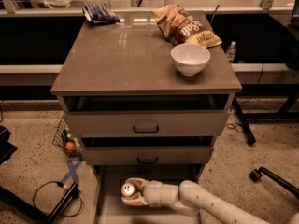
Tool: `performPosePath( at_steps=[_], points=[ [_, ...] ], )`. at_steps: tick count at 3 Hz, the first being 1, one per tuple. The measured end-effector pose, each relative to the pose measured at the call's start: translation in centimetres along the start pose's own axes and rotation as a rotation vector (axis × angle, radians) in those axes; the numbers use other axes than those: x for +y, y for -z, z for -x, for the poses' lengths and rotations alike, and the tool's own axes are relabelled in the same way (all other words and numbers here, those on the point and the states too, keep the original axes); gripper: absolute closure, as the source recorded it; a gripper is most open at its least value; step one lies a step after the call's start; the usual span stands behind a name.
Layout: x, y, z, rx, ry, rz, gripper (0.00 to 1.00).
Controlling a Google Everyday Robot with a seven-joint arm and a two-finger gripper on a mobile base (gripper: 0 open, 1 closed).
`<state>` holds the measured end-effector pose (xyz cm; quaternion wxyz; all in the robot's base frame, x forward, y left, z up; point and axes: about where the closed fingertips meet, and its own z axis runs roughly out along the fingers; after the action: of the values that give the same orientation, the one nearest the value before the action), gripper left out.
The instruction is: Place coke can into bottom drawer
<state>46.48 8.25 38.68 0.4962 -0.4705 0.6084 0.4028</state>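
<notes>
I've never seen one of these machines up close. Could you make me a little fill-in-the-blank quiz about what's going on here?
1. The gripper is shut on the can, holding it over the open ___ drawer.
2. The bowl on the cabinet top is ___ in colour.
3. The cabinet has ___ drawers in all.

Missing words: bottom; white; three.

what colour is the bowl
The bowl is white, camera view; gripper holds coke can over bottom drawer.
</notes>
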Motion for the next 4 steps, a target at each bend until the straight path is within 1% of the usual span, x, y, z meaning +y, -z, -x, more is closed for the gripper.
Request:
performPosePath(
  at_steps=[1, 2, 3, 4],
  points=[
    [-0.8, -1.3, -7.0, -0.016, -0.013, 0.012, 1.00],
    [-1.2, -1.8, -11.6, -0.018, -0.037, 0.020, 1.00],
    [-1.7, -2.2, -15.4, -0.011, -0.070, 0.023, 1.00],
    [-2.0, -2.3, -15.8, -0.010, -0.071, 0.018, 0.84]
  ],
)
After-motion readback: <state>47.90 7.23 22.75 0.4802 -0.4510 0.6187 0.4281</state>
